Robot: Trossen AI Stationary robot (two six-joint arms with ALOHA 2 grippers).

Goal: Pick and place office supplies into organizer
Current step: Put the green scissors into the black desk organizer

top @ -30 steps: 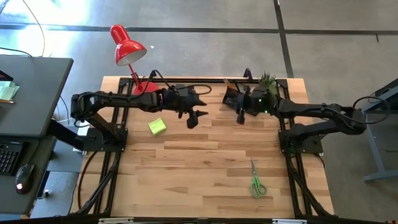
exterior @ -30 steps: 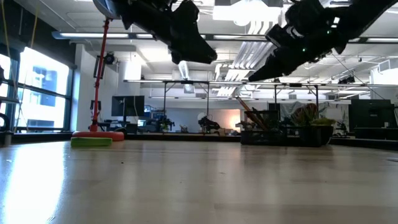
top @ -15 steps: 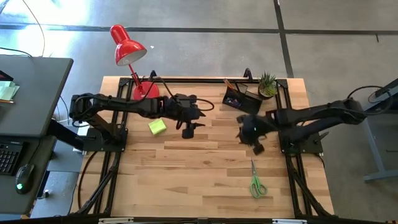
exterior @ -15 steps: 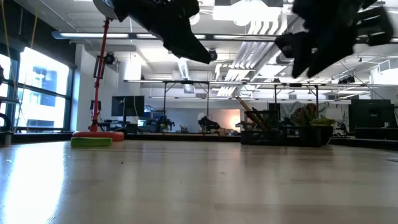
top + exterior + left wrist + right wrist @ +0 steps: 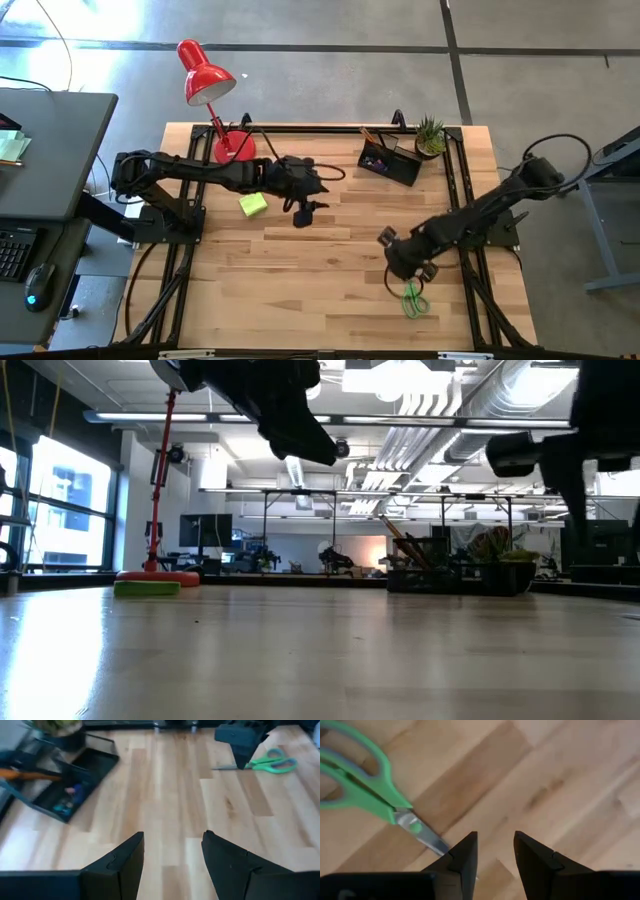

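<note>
Right claw parted and empty above the near end of the scissors — blades pointing far, handles near — left claw half open, well apart.

Grey concrete floor, dark desk beside table

Wooden table bears scissors, sticky-note block, organizer, plant, lamp

High view: straight down over the whole table. Low view: level at tabletop height, facing the room. Wrist views: close, looking past each arm's fingers; both show the scissors.
</note>
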